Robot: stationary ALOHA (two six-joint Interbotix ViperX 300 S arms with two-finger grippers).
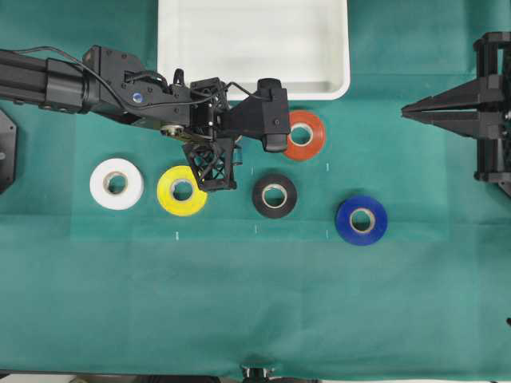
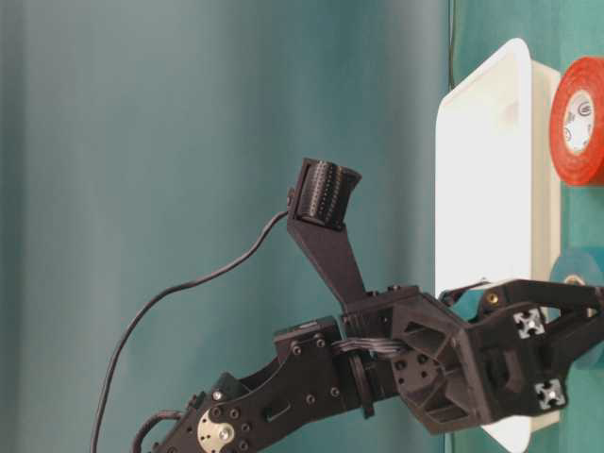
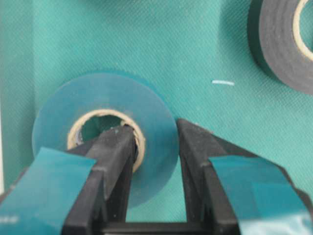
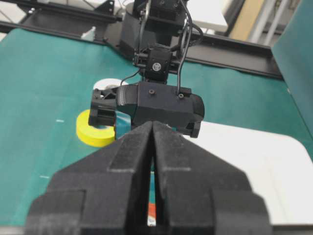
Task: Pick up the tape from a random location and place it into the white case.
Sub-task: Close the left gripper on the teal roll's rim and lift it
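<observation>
A: Count? B: Six rolls: white [image 1: 116, 183], yellow [image 1: 182, 191], black [image 1: 275, 195], blue [image 1: 362, 220], red [image 1: 305, 135], plus the tape [image 3: 105, 132]. One white case [image 1: 254, 45].
A: Tape? B: On the cloth, hidden overhead under the left end effector [image 3: 154, 147], clamped on its wall. Right end effector [image 4: 152, 147] together.

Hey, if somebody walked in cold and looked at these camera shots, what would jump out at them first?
Probably the left gripper in the wrist view, shut on the teal tape, one finger inside the cardboard core and one outside the roll. Overhead, loose rolls dot the green cloth: white, yellow, black, royal blue, and orange-red. The white case lies at the top edge, and the right gripper sits shut at the far right.
</observation>
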